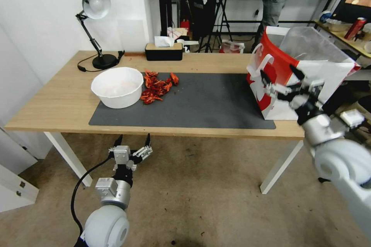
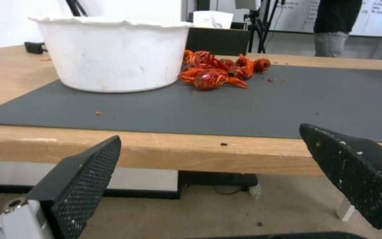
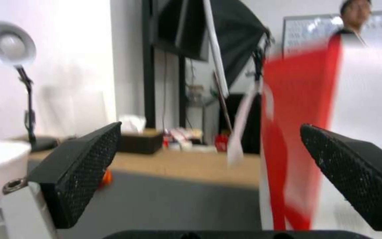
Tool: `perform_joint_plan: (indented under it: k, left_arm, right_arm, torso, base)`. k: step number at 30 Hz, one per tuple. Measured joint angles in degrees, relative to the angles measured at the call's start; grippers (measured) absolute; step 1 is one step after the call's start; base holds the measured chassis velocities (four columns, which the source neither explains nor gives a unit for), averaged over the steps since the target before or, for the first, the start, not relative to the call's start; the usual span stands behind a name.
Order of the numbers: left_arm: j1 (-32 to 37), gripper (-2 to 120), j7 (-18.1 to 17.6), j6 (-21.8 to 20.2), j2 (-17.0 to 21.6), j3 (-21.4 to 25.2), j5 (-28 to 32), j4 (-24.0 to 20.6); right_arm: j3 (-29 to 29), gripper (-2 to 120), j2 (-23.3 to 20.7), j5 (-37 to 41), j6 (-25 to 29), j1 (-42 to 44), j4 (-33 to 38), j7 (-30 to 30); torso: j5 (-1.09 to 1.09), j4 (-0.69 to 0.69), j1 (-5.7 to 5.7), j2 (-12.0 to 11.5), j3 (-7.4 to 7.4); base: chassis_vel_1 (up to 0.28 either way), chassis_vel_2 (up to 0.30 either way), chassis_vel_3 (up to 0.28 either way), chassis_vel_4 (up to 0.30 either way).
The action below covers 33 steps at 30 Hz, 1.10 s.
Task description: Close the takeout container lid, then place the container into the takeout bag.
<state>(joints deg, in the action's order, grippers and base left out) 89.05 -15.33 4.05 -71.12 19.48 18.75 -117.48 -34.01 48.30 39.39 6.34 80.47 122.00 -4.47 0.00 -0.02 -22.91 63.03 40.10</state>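
Long rectangular light-wood table (image 1: 58,104) on white legs, carrying a dark grey rectangular mat (image 1: 208,104) along its middle. At the table's right end stands the takeout bag (image 1: 332,73), a large red-and-white paper carrier with white loop handles (image 1: 262,65) and a clear plastic liner rising from its open mouth; its base rests partly on the mat's right edge. The takeout container cannot be made out in these views. On the mat's left end sits a large round white bowl (image 1: 117,87), and touching its right side lies a heap of red crayfish (image 1: 156,85). Behind them, at the table's far edge, are a black rectangular tissue box (image 1: 164,51) and, at the far left corner, a black-based desk lamp with a silver shade (image 1: 94,5).

Right claw (image 1: 282,73), raised just in front of the bag's near red-and-white face, fingers spread apart and holding nothing; its own wrist view shows the bag's red side close beyond the fingertips. Left claw (image 1: 132,139), low before the table's near edge and at about tabletop height, fingers (image 2: 89,179) likewise spread wide, empty, pointing toward the bowl.
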Motion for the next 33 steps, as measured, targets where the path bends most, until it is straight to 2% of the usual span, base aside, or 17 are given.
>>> perform_joint_plan:
  k: [5, 9, 16, 21, 33]
  left_arm:
    - [0.8, 100, 0.0, 0.3, -0.3, 0.2, -0.1, 0.0]
    - [1.5, 100, 0.1, 0.8, -0.5, 0.3, -0.2, 0.0]
    - [2.3, 100, 0.2, 1.8, -1.1, 0.2, -0.5, -0.4]
    - [2.8, 100, 0.2, 2.0, -1.9, -0.3, -0.7, -0.4]
    - [3.3, 100, 0.6, 2.9, -2.1, -0.6, -1.4, 0.4]
  right_arm:
    - [-0.3, 100, 3.8, -3.9, 2.7, 5.4, 0.2, -0.3]
    - [0.0, 100, 10.1, -8.6, 6.2, 12.7, -0.4, -0.8]
    - [2.2, 100, 15.2, -13.2, 9.3, 17.3, -2.3, -1.3]
    - [4.2, 100, 17.5, -16.1, 10.4, 18.0, -4.3, -1.7]
    - [5.7, 100, 18.9, -16.9, 11.0, 16.8, -7.0, -2.2]
  torso:
    - [0.00, 0.02, 0.00, 0.0, 0.00]
    - [-0.01, 0.01, -0.01, 0.0, 0.00]
    - [0.00, 0.01, 0.00, 0.0, 0.00]
    - [-0.01, 0.02, -0.01, 0.0, 0.01]
    - [0.00, 0.02, -0.01, 0.0, 0.01]
  base:
    - [0.000, 0.000, 0.000, 0.000]
    - [0.000, 0.000, 0.000, 0.000]
    - [0.000, 0.000, 0.000, 0.000]
    - [0.000, 0.000, 0.000, 0.000]
    - [0.000, 0.000, 0.000, 0.000]
